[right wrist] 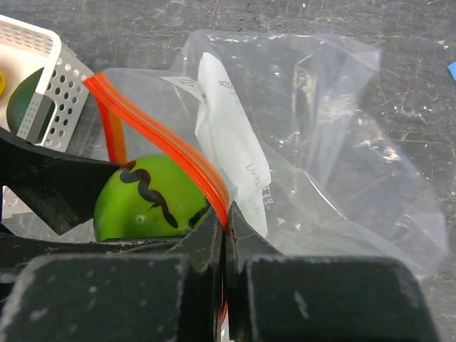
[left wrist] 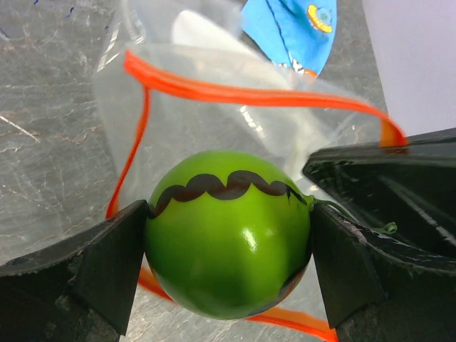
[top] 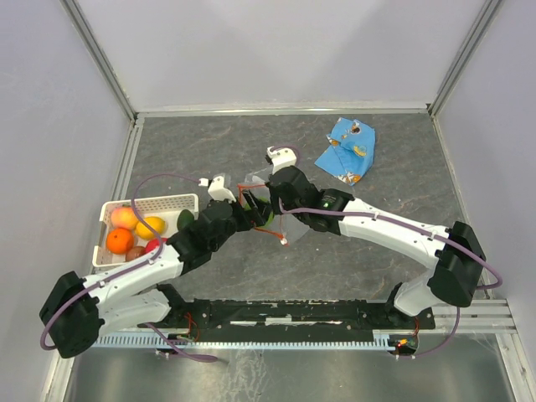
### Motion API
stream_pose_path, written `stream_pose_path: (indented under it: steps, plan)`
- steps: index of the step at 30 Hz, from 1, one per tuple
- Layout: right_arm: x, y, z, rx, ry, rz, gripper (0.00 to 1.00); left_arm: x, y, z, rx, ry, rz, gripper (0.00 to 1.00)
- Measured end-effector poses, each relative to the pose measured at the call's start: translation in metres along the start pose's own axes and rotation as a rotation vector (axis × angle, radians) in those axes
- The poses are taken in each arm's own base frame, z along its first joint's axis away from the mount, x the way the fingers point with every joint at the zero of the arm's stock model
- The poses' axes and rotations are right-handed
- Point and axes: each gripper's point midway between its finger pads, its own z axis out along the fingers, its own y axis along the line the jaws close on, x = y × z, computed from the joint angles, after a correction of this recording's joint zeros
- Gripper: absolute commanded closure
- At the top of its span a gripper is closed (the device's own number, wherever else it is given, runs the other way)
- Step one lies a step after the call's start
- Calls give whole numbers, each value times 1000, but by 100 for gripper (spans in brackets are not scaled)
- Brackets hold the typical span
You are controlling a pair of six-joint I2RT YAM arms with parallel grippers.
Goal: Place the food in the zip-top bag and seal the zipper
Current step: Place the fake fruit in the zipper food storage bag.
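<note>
My left gripper (left wrist: 228, 251) is shut on the green food (left wrist: 228, 235), a round toy fruit with a dark zigzag, held at the open mouth of the zip-top bag (left wrist: 271, 121). The red-orange zipper (left wrist: 235, 92) loops around the fruit. My right gripper (right wrist: 226, 226) is shut on the zipper (right wrist: 157, 132), holding up one side of the clear bag (right wrist: 328, 164) beside the green fruit (right wrist: 142, 203). A white label (right wrist: 228, 142) shows through the plastic. More food (top: 120, 241), orange, peach and red-pink, lies in the basket.
The white lattice basket (top: 167, 202) stands at the left, by the left arm. A dark green thing (top: 184, 219) lies at its right side. A blue printed snack packet (top: 345, 151) lies at the back right. Both arms meet at mid-table.
</note>
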Motion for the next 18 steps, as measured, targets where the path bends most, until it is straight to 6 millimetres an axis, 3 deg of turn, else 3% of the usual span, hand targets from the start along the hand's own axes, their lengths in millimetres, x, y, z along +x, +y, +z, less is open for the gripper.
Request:
stream_pose_path:
  steps: [5, 12, 18]
  plan:
    - [1, 6, 0, -32, 8, 18, 98, -9, -6, -1, -12, -31, 22, 39]
    - [4, 18, -1, -90, 24, 47, 98, -8, 16, 6, -157, -19, 68, 31]
    - [11, 27, -1, -141, 45, 71, 98, -10, 25, 5, -212, -23, 86, 15]
